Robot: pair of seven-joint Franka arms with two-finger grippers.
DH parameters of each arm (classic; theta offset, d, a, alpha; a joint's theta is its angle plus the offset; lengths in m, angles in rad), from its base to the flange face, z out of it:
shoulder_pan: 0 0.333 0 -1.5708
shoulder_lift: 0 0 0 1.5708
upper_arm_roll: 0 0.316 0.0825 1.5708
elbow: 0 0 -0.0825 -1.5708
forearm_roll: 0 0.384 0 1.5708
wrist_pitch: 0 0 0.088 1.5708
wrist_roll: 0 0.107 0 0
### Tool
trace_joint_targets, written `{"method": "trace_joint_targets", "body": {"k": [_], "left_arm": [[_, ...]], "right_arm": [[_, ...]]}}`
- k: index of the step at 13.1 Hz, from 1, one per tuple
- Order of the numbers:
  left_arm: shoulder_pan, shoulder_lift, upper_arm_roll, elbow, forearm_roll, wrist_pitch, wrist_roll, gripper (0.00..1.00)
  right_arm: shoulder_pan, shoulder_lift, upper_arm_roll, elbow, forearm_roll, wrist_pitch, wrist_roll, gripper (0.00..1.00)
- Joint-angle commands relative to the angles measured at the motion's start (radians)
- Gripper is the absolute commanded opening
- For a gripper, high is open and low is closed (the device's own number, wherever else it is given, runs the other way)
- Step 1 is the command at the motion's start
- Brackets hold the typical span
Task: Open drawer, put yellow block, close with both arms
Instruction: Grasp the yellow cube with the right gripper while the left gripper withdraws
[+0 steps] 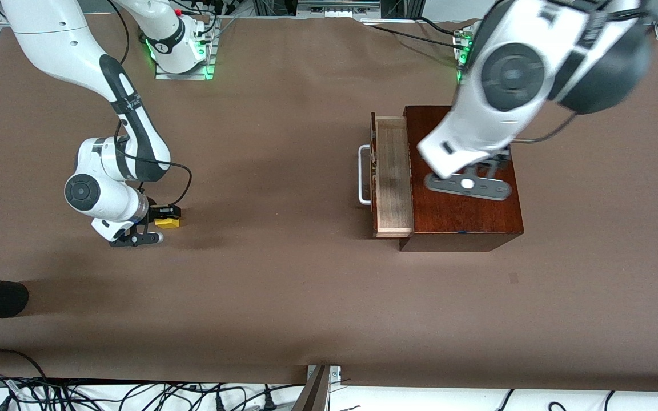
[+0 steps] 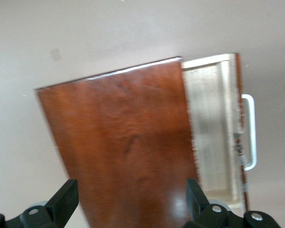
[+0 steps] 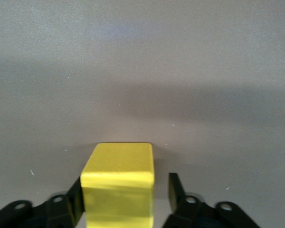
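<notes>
The right tool [image 3: 123,199] straddles the yellow block [image 1: 167,222] on the worktop [image 1: 283,285] at the right arm's end — one finger touching, the other with a gap. The drawer [image 1: 393,171] stands open, its long axis running twelve to six in the front view, handle [image 1: 364,174] facing nine o'clock — the left tool [image 2: 133,199] spread wide over the box [image 1: 466,211].

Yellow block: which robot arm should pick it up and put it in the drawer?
The right arm. Its hand is already down around the yellow block on the table, fingers on either side. The left hand hangs open over the wooden box, beside the open drawer.
</notes>
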Motion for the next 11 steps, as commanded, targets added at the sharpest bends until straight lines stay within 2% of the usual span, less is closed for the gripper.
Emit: {"method": "trace_joint_targets", "body": {"k": [1, 2, 3, 5, 7, 9, 10, 11], "left_arm": [[0.095, -0.055, -0.016, -0.031, -0.021, -0.031, 0.146, 1.0], [0.113, -0.08, -0.011, -0.037, -0.021, -0.031, 0.18, 1.0], [0.149, -0.092, -0.013, -0.043, -0.021, -0.038, 0.203, 1.0], [0.201, -0.121, -0.014, -0.041, -0.021, -0.082, 0.245, 1.0], [0.207, -0.138, -0.002, -0.041, -0.004, -0.093, 0.236, 1.0], [0.216, -0.141, 0.019, -0.049, -0.004, -0.082, 0.233, 1.0], [0.191, -0.167, 0.085, -0.085, -0.002, -0.059, 0.23, 1.0], [0.16, -0.217, 0.149, -0.18, -0.018, 0.04, 0.231, 1.0]], "right_arm": [[-0.005, -0.001, 0.007, 0.008, 0.015, 0.004, -0.007, 0.39], [-0.002, -0.001, 0.008, 0.016, 0.015, 0.003, -0.006, 0.26], [0.001, -0.006, 0.01, 0.022, 0.014, 0.001, -0.012, 0.21], [0.011, -0.048, 0.048, 0.062, 0.009, -0.064, -0.015, 0.2], [0.014, -0.07, 0.109, 0.158, 0.003, -0.236, -0.024, 0.2], [0.018, -0.081, 0.207, 0.214, 0.0, -0.303, -0.031, 0.2], [0.02, -0.089, 0.253, 0.238, -0.006, -0.312, -0.032, 0.2], [0.024, -0.101, 0.298, 0.258, -0.014, -0.342, -0.032, 0.2]]}}
